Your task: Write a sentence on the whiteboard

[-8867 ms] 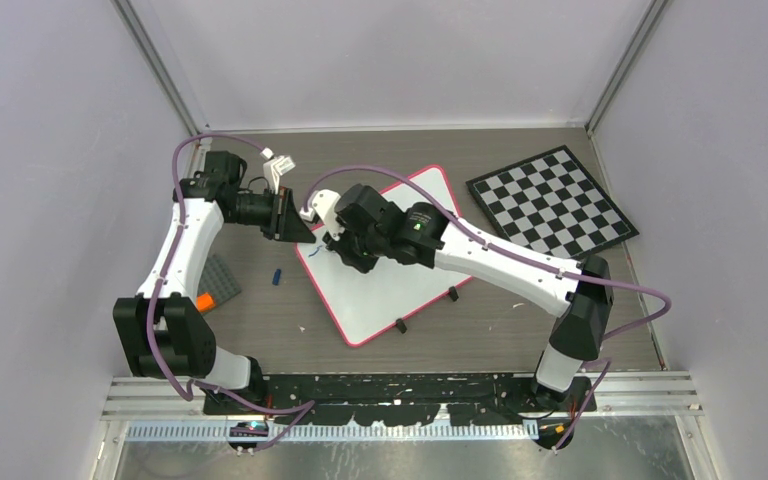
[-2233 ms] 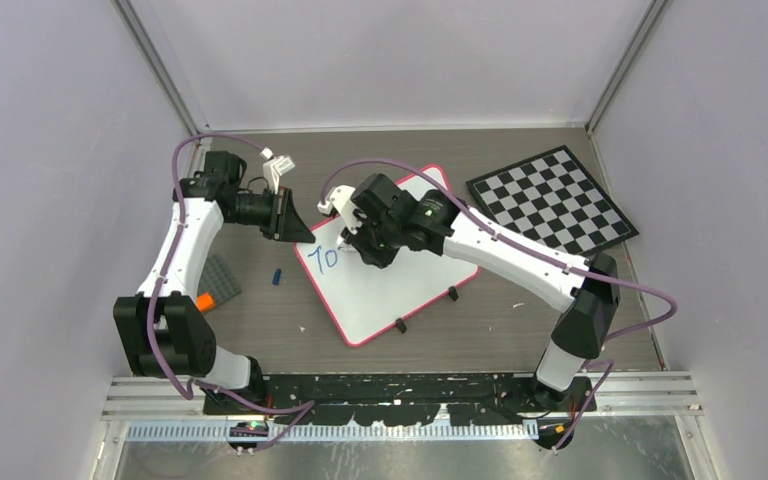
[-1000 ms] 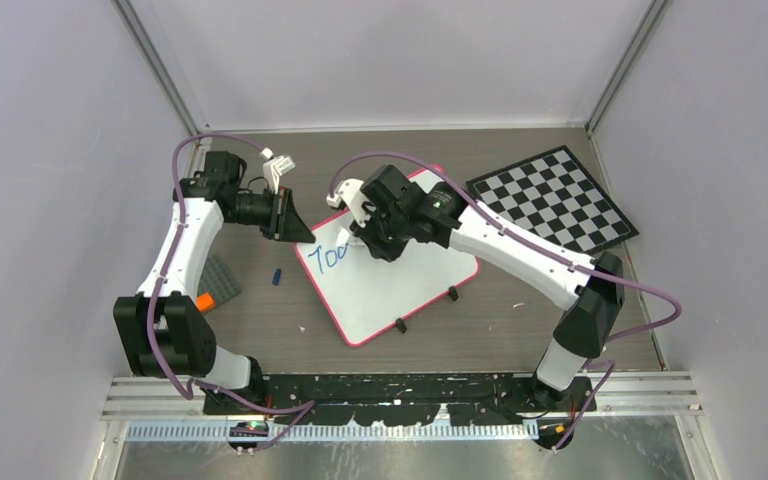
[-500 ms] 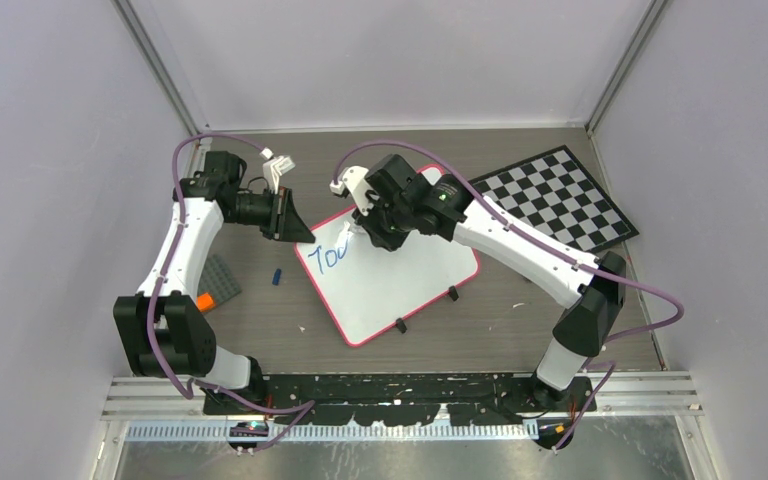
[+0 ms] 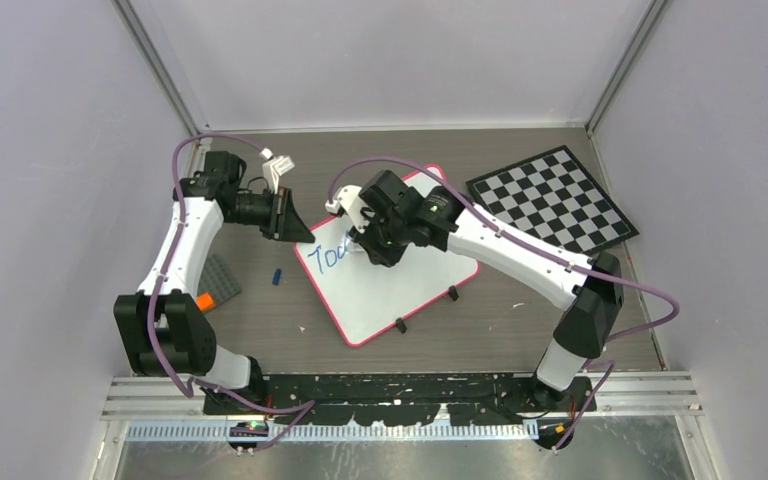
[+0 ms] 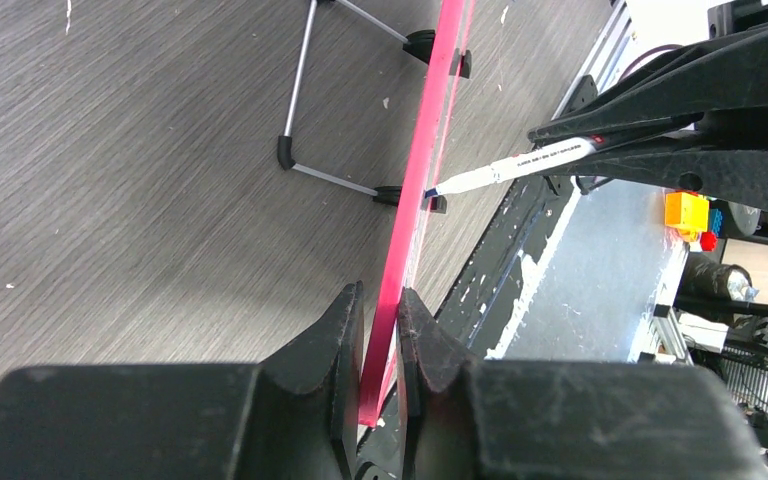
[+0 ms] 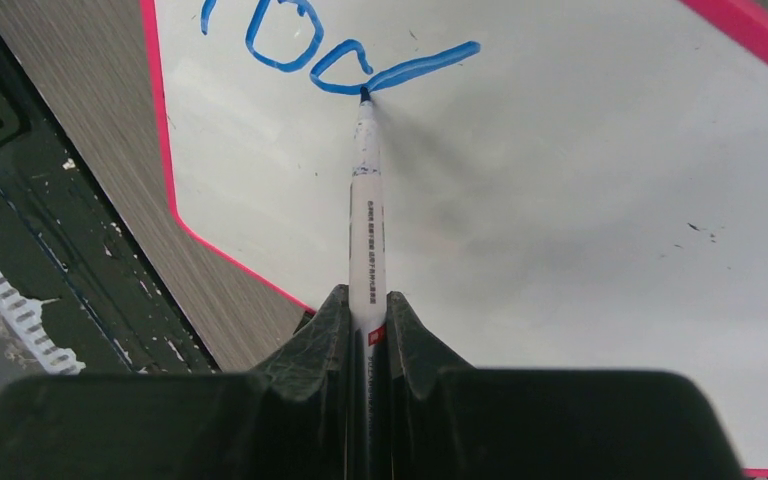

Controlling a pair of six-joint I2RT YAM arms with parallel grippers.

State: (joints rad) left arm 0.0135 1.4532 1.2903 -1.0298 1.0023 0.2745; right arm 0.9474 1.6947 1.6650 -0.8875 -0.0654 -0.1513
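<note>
The whiteboard [image 5: 400,285] is white with a pink-red frame and stands tilted on black clip feet in the table's middle. Blue letters [image 5: 328,256] run along its upper left. My left gripper [image 5: 298,232] is shut on the board's left corner; in the left wrist view its jaws pinch the pink edge [image 6: 415,215]. My right gripper [image 5: 365,243] is shut on a white marker [image 7: 367,210]. The marker's tip [image 7: 364,96] touches the board [image 7: 580,230] at the end of the blue writing [image 7: 290,45]. The marker also shows in the left wrist view [image 6: 510,167].
A black-and-white checkerboard [image 5: 550,200] lies at the back right. A grey block plate [image 5: 218,280] with an orange piece [image 5: 203,301] lies at the left. A small blue cap [image 5: 276,275] lies on the table left of the board.
Blue letters have appeared on the board's upper left. My right gripper moved right along them with the marker, then came back down-left a little. My left gripper has not moved.
</note>
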